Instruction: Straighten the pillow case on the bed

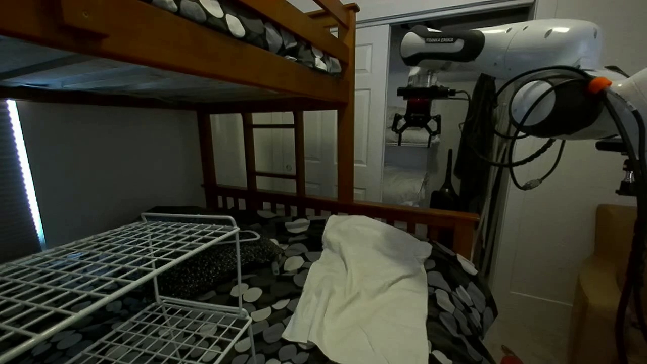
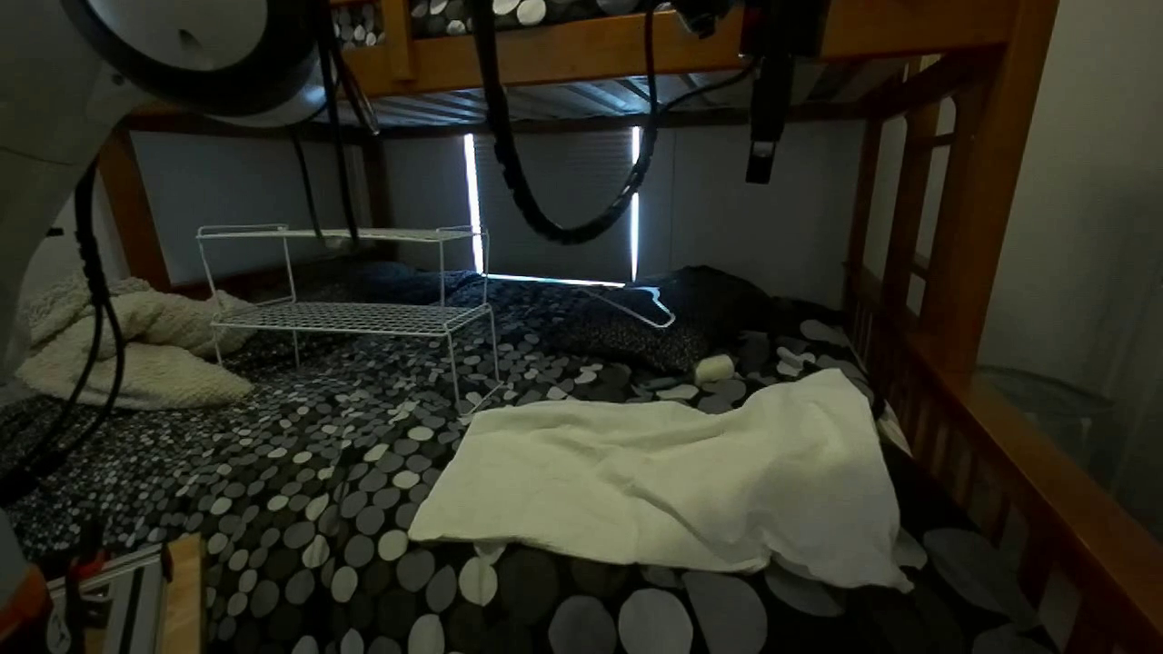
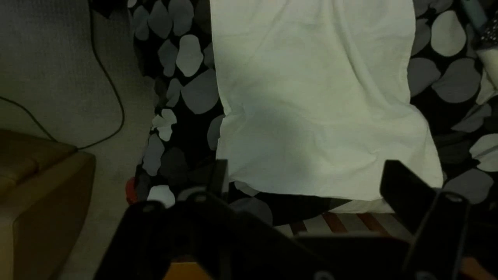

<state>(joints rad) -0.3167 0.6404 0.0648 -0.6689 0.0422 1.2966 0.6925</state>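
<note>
The pillow case (image 1: 371, 288) is a cream-white cloth spread on the lower mattress of the wooden bed (image 1: 346, 151), over dark pebble-print bedding. Its surface shows long folds and a raised, rumpled part toward the foot rail, also visible on the pillow case (image 2: 663, 481) in an exterior view. One corner there is bunched near the rail. High above the bedding, outside the bed's end post, my gripper (image 1: 415, 142) hangs pointing down with its fingers wide apart. From the wrist, the pillow case (image 3: 319, 97) lies well below the gripper (image 3: 305, 163), nothing between the fingers.
A white wire rack (image 2: 354, 318) stands on the bed, with a hanger (image 2: 650, 309) on a dark speckled cushion (image 2: 627, 336) behind the cloth. The slatted foot rail (image 1: 414, 210) borders the bed end. Overhead is the upper bunk (image 1: 227, 60). A tan chair (image 3: 42, 202) sits beside the bed.
</note>
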